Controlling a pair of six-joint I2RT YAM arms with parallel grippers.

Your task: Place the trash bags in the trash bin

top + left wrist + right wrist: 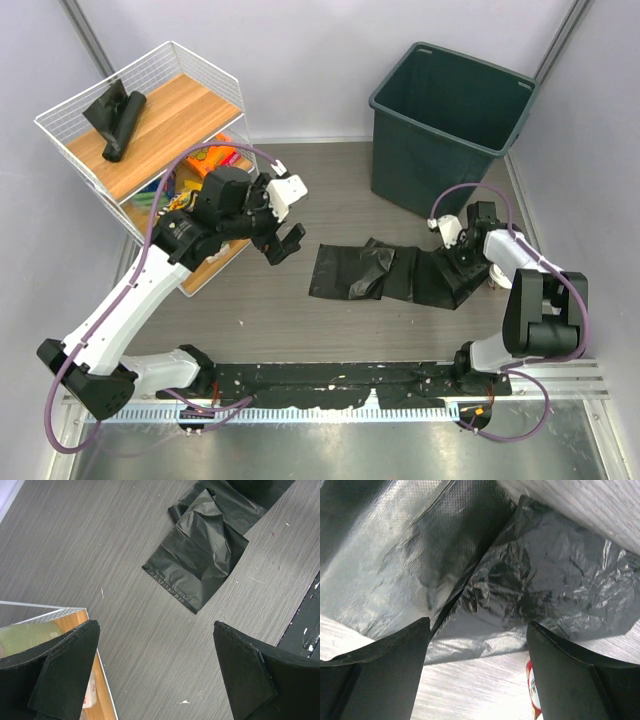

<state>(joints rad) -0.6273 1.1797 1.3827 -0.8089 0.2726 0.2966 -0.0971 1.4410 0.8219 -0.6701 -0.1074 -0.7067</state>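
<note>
**Right hand lowering onto the flat bags, left hand waiting open**

The right hand is hovering low over the right end of the trash bags, a strip of glossy black plastic lying flat across the middle of the desk. Its fingers are spread wide with crinkled film showing between them, so it is grasping nothing. The left hand is hanging above bare desk at the strip's left end, released and empty as well.

The step in hand appears to be the first pinch on the strip. To do it well, the right hand is probably needing to press its fingers down onto a raised fold, where the thin film is bunching, since a flat layer is likely slipping away from the tips. Because the strip is long and limp, a lift from one end alone is risking a trailing tail that drags over the rim of the trash bin, standing at the upper right of the overhead view, just beyond the right hand.

Counting: one bin; two hands, both open; one strip of bags on the desk, its number of sheets impossible to tell; one more dark bundle of bags lying on top of the single white wire rack at the upper left.
</note>
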